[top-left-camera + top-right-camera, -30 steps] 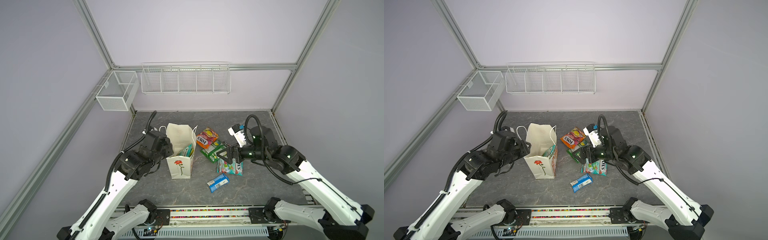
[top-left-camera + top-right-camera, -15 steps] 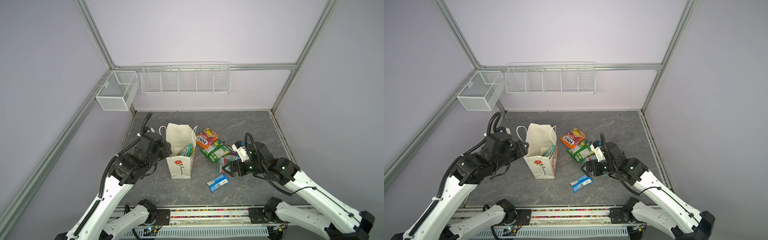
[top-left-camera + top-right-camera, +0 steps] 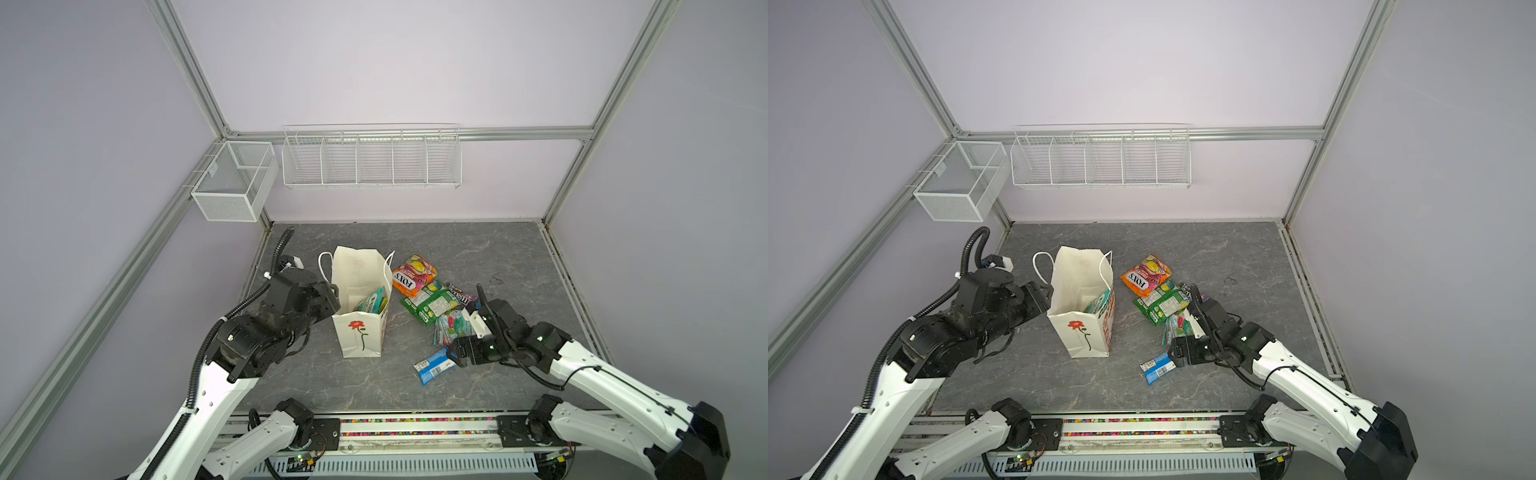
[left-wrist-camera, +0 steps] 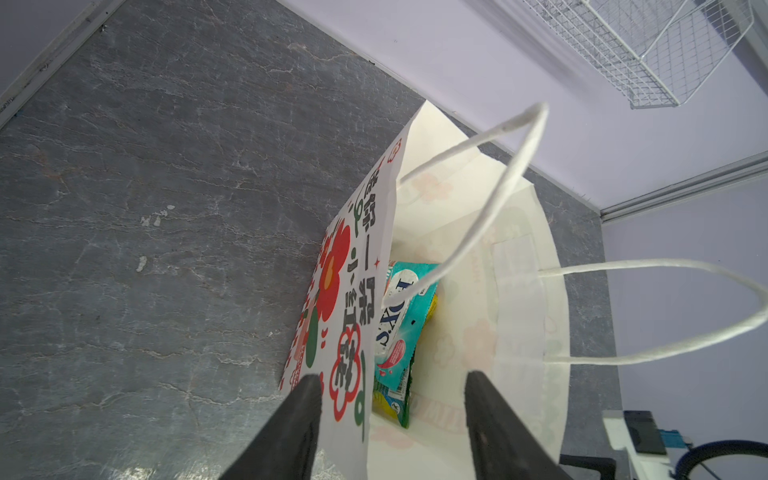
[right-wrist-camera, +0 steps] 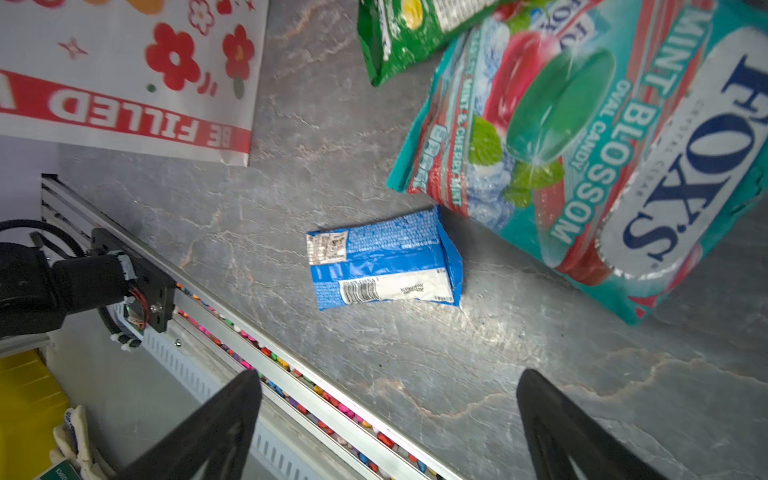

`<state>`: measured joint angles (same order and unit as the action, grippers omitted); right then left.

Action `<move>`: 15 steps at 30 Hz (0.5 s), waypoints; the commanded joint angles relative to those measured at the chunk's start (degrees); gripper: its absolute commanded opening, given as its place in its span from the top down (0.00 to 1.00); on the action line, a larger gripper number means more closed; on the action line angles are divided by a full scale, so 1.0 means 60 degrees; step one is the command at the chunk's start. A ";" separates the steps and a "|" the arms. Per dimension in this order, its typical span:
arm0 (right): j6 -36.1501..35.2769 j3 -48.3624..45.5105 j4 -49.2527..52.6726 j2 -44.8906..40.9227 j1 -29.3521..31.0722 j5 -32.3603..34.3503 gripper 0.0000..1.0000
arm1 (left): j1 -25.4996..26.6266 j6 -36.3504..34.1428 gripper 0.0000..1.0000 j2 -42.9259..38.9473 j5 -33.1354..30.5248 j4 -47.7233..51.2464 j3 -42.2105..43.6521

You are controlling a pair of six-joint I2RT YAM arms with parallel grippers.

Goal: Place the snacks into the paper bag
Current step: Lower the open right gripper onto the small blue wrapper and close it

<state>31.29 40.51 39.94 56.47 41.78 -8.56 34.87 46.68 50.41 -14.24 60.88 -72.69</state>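
Grey marbled table [image 3: 498, 257] fills the floor of a lilac-walled frame. High above it, the left gripper [image 4: 390, 378] has its jaws parted and grasps nothing. In the left wrist view one finger lies outside the printed wall of the bag [image 4: 519, 291] and the other over its open mouth, so the wall's rim runs between them unpinched. In both top views this gripper [image 3: 332, 297] [image 3: 1044, 297] sits at the bag's left rim. The right gripper [image 5: 388, 374] is spread wide and empty, and hangs a hand's width above the table beside the wrapper [image 5: 384, 262]. In both top views its fingers [image 3: 452, 354] [image 3: 1177, 353] reach the wrapper's right end; they do not touch it yet. The bag [image 3: 359, 332] [image 3: 1079, 332] stands upright left of the table's middle, mouth open and handles [image 4: 498, 174] free. A teal packet [image 4: 399, 316] [image 3: 372, 301] leans inside against the printed wall. The blue wrapper [image 3: 432, 365] [image 3: 1156, 368] lies flat, nearest the front edge, right of the bag. Just behind it lies the other teal packet [image 5: 582, 145] [image 3: 451, 328], partly under the right arm. Behind that lie the green packets [image 3: 432, 305] [image 5: 399, 37], overlapping. An orange packet [image 3: 413, 274] lies farthest back, close to the bag's right wall. One purple packet [image 3: 461, 296] shows at the green ones' right. On the back wall hangs a wire basket [image 3: 370, 158], and a mesh box [image 3: 232, 183] hangs at the left rear corner.
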 commanded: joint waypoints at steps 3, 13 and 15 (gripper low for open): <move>0.0168 -0.0555 -0.0508 -0.0385 0.0017 0.0174 0.04 | -0.0028 0.0379 0.45 -0.0229 0.0238 0.0144 0.0194; 0.0366 -0.1193 -0.1632 0.0082 0.0019 -0.0002 0.27 | -0.0026 -0.0540 0.45 0.0123 0.0097 0.0496 -0.0278; 0.0380 -0.1115 -0.1690 0.0230 0.0012 0.0054 0.27 | -0.0025 -0.0786 0.44 0.0283 -0.0128 0.0553 -0.0478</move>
<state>33.04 34.11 32.42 56.97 41.78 -8.45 34.89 44.99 51.22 -12.62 61.80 -72.93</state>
